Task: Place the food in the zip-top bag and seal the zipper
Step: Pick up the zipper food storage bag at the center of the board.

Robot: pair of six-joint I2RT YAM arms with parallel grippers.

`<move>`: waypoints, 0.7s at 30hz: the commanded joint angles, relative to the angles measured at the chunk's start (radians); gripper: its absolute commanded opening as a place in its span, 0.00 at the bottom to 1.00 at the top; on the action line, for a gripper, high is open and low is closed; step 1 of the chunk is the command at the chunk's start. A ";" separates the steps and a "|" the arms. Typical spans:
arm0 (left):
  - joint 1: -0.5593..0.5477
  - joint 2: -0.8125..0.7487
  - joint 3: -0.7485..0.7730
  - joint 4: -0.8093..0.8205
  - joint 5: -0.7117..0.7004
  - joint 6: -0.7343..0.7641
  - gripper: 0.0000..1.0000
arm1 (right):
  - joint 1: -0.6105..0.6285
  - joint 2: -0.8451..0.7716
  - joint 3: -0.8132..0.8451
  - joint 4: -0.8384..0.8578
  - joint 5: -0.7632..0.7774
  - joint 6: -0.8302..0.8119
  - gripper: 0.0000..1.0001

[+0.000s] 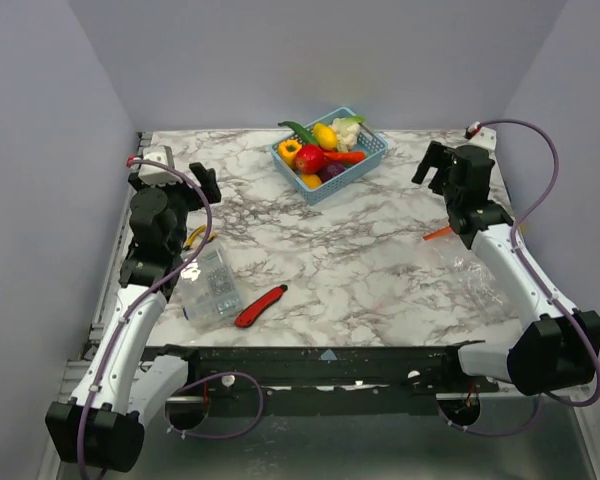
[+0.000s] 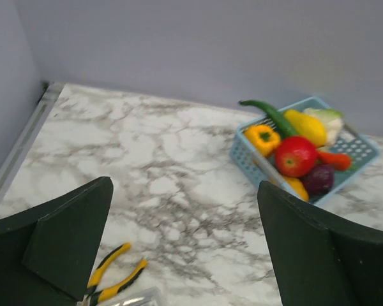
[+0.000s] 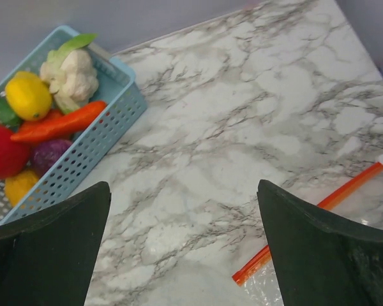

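The food, several glossy toy fruits and vegetables, is piled in a blue lattice basket at the back middle of the table. I make out a red piece, a yellow one and a white cauliflower. The clear zip-top bag lies flat at the right, under my right arm. Its orange-red zipper points toward the table's middle. My left gripper hovers open at the left. My right gripper hovers open beyond the bag. Neither holds anything.
A rigid clear ridged box and yellow-handled pliers lie under my left arm. A red utility knife rests near the front edge. Walls close in the left, back and right sides.
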 commanded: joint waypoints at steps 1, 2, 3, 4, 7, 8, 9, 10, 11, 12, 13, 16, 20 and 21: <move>-0.048 -0.059 0.089 0.051 0.193 0.038 0.99 | 0.000 0.043 0.028 -0.039 0.259 0.023 1.00; -0.064 -0.061 0.083 0.054 0.193 0.048 0.99 | 0.000 0.051 0.033 -0.052 0.285 0.022 1.00; -0.081 -0.060 0.073 0.058 0.193 0.054 0.98 | 0.001 0.065 0.042 -0.069 0.295 0.017 1.00; -0.087 -0.057 0.070 0.060 0.208 0.048 0.99 | 0.000 0.080 0.060 -0.107 0.303 0.019 1.00; -0.095 -0.042 0.085 0.042 0.283 0.019 0.99 | -0.001 0.151 0.104 -0.203 0.413 0.133 1.00; -0.101 -0.039 0.086 0.042 0.297 0.019 0.99 | -0.001 0.185 0.123 -0.233 0.419 0.143 1.00; -0.105 -0.037 0.088 0.043 0.307 0.019 0.99 | -0.001 0.214 0.146 -0.271 0.428 0.163 1.00; -0.107 -0.034 0.088 0.045 0.315 0.016 0.99 | -0.002 0.250 0.163 -0.302 0.452 0.197 1.00; -0.109 -0.033 0.086 0.045 0.318 0.013 0.99 | -0.002 0.279 0.180 -0.337 0.478 0.227 1.00; -0.110 -0.031 0.085 0.047 0.320 0.010 0.99 | -0.002 0.314 0.194 -0.363 0.494 0.247 1.00; -0.111 -0.031 0.084 0.047 0.324 0.010 0.99 | -0.004 0.346 0.216 -0.406 0.511 0.281 1.00; -0.112 -0.028 0.083 0.046 0.335 0.008 0.99 | -0.012 0.446 0.271 -0.502 0.553 0.358 1.00; -0.113 -0.031 0.086 0.047 0.351 0.002 0.99 | -0.030 0.559 0.351 -0.617 0.607 0.444 1.00; -0.112 -0.031 0.086 0.048 0.356 0.002 0.99 | -0.036 0.581 0.363 -0.633 0.617 0.454 1.00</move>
